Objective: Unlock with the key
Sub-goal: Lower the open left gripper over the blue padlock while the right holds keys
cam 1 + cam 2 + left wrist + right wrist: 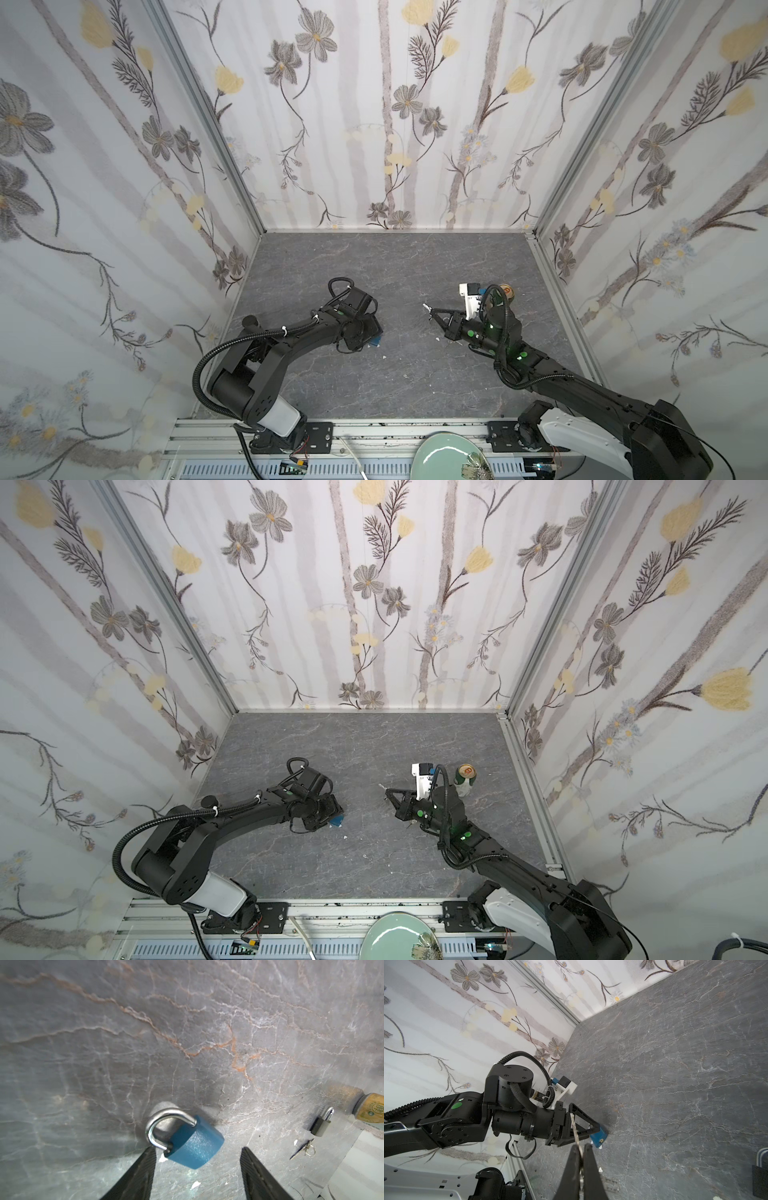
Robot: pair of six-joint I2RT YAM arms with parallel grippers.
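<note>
Left end effector [198,1148] sits wide open, straddling the blue padlock [195,1142] on the surface [207,1022], not clamped. Further right, right end effector [580,1147] pinches the key [574,1126] in the air. Shackle [164,1118] looks closed, so inserting and turning are left, I'd say.

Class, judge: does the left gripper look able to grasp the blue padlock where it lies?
Probably yes: the left gripper is open, the blue padlock lies on the table between its fingers, and nothing stands between them.
</note>
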